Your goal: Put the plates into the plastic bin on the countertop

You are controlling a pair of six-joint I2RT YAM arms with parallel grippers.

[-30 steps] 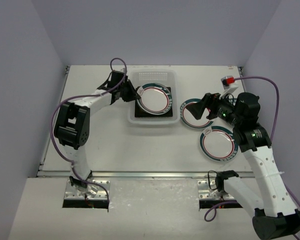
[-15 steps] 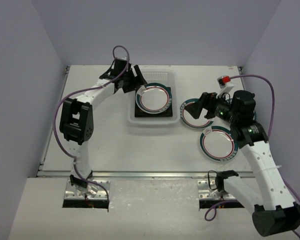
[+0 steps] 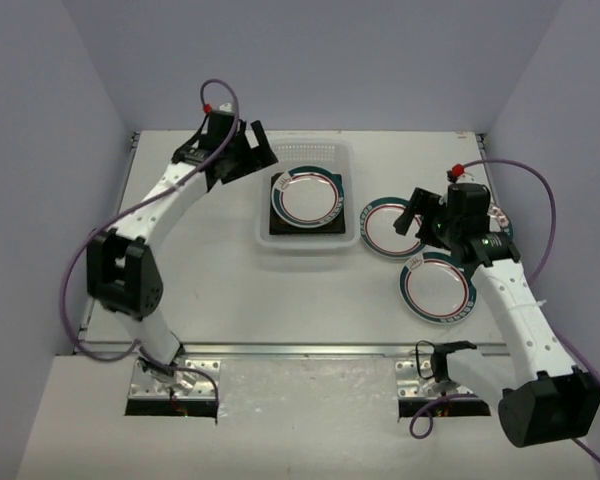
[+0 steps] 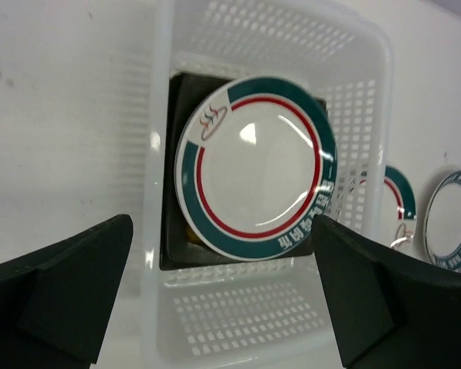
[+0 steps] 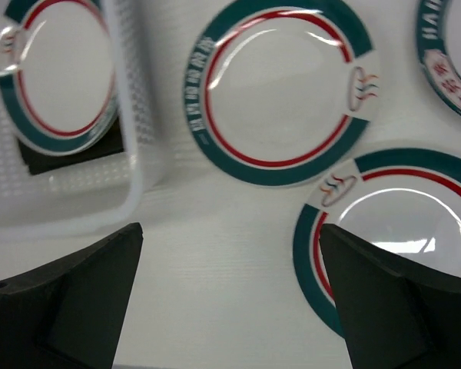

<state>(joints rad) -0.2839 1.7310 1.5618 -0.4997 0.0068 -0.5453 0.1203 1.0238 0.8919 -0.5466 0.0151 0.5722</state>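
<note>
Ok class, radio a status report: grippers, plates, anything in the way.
Left gripper open, empty, by bin. Right gripper open over countertop plate. Round plate in bin atop square plate. Nothing blocking.

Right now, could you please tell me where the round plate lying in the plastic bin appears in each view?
Top external: upper centre, the round plate lies inside the plastic bin.
Left wrist: the plate fills the middle of the picture.
Right wrist: the plate sits top left, cut by the edge.
Shared landmark: the bin's perforated white wall.
</note>
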